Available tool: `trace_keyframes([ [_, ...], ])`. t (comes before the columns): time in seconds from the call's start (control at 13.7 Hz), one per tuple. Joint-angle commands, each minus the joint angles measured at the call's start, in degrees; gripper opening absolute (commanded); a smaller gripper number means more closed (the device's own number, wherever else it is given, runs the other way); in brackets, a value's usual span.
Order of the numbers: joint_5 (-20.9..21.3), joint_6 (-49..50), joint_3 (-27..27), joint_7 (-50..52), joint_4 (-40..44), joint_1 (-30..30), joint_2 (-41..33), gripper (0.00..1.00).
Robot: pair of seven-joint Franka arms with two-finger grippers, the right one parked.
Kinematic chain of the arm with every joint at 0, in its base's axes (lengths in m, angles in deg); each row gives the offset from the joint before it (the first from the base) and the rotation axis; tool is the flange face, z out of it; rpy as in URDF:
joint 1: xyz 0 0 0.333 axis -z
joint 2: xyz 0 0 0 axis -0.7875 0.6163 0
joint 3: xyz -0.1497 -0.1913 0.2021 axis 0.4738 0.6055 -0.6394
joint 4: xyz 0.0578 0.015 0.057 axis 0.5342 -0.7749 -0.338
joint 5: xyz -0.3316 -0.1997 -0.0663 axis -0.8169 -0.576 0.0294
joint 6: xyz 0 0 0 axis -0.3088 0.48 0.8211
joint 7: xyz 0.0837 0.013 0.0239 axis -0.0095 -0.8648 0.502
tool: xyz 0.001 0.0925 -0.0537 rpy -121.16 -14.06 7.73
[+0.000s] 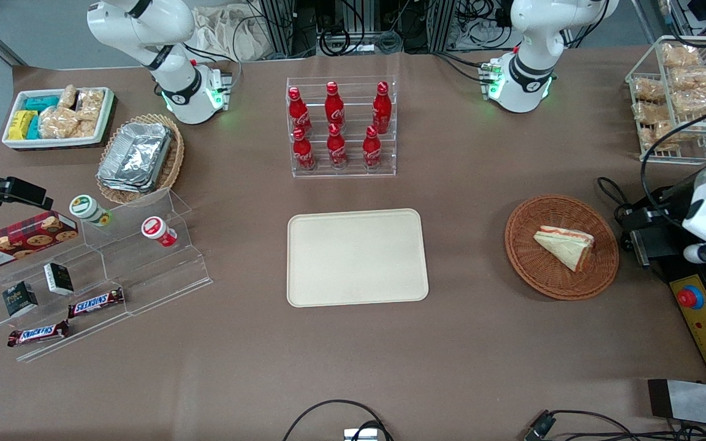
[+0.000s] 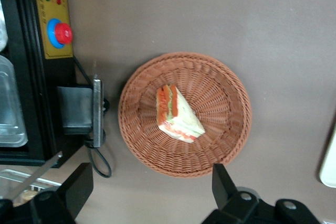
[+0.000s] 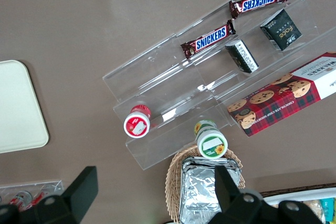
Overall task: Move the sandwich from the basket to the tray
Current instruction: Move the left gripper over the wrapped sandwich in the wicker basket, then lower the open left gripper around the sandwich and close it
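Front view: the sandwich (image 1: 562, 246) lay flat inside the round basket (image 1: 527, 257), toward the working arm's end of the table; the tray (image 1: 357, 256) sat bare, well apart from the basket toward the table's middle, nearer the camera than the rack of red bottles (image 1: 341, 127). The working arm stood at that end of the table, beside the basket and above the control box (image 1: 705, 321); its gripper was visible here. Left wrist view: the gripper (image 2: 152, 192) hung high over the table with its fingers spread wide and holding nothing; the sandwich (image 2: 177, 114) lay below it and a little ahead of its fingertips (image 2: 222, 181), near the basket's middle (red-orange filling edge turned toward the control box's red button (image 2: 62, 33)). Right wrist view: one end of the tray appeared, nothing on it. Step in hand, as judged: the approach, before any grasp. The next move called for centring over the wedge, lining the fingers across its flat bread faces, descending inside the rim, and closing gently on the soft bread.
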Motion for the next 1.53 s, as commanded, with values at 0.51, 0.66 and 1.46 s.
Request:
trace_keyframes([
  [0.51, 1.24, -3.16, 0.0, 14.26, -4.83, 1.2, 1.45, 1.0],
  [0.66, 1.24, -13.61, -0.35, 18.05, -15.0, 0.76, -2.58, 1.0],
  [1.46, -3.68, -40.46, -0.52, 19.04, -34.65, -3.37, -1.12, 1.0],
])
